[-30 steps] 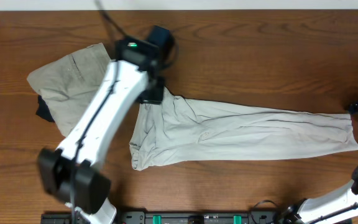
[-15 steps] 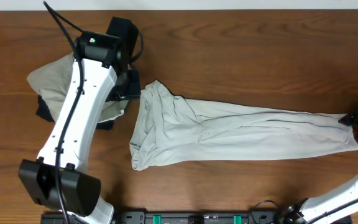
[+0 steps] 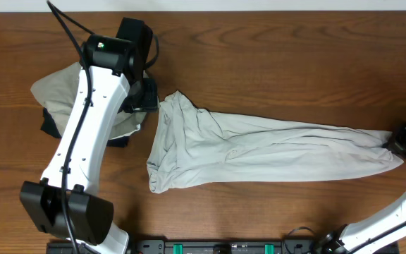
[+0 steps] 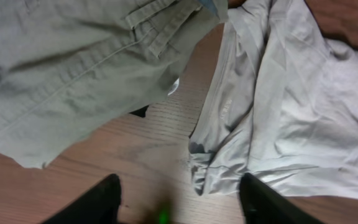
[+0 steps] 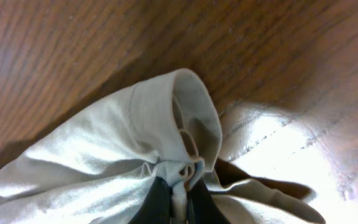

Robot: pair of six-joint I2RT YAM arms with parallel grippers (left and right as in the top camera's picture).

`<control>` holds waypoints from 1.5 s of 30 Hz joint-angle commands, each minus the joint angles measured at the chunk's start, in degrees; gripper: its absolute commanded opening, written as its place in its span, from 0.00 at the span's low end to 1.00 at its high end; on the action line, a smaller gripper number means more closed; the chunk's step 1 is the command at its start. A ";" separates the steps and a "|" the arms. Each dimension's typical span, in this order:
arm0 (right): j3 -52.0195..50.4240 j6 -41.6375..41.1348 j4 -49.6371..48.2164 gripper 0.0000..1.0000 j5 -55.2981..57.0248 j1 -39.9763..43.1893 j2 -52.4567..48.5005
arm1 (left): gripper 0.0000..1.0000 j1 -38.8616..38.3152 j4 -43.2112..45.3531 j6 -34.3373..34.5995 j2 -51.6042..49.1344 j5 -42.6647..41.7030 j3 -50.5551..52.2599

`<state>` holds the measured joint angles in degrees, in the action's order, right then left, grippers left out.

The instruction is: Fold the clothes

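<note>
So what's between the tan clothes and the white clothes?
Mostly bare wooden table, plus a small dark scrap peeking from under the tan garment. The left wrist view shows it; the white garment lies just beyond.

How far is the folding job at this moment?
Done: the khaki garment folded; the cream garment lies stretched out long. In hand: the right gripper is shut on one end; the left gripper hangs open near the other. Left: folding the cream garment.

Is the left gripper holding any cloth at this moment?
No: the left gripper is open over the wooden table, with no cloth between its fingers.
</note>
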<state>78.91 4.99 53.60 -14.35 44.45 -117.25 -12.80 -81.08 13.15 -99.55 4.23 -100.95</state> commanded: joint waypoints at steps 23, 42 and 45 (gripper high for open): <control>12.70 -7.08 16.79 0.01 -1.14 -21.03 25.68 | 0.96 0.31 0.44 -1.09 -0.31 0.96 -0.52; -12.17 -23.65 -7.74 0.08 -1.20 -66.14 25.20 | 0.98 0.31 0.44 -1.07 -0.31 0.94 -0.52; -12.66 -23.56 -7.72 0.41 1.49 -67.52 25.20 | 0.98 0.31 0.42 -1.07 -0.31 0.96 -0.52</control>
<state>66.87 -16.10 46.02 -15.49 -22.13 -92.40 -12.80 -80.53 11.99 -99.55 4.71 -100.95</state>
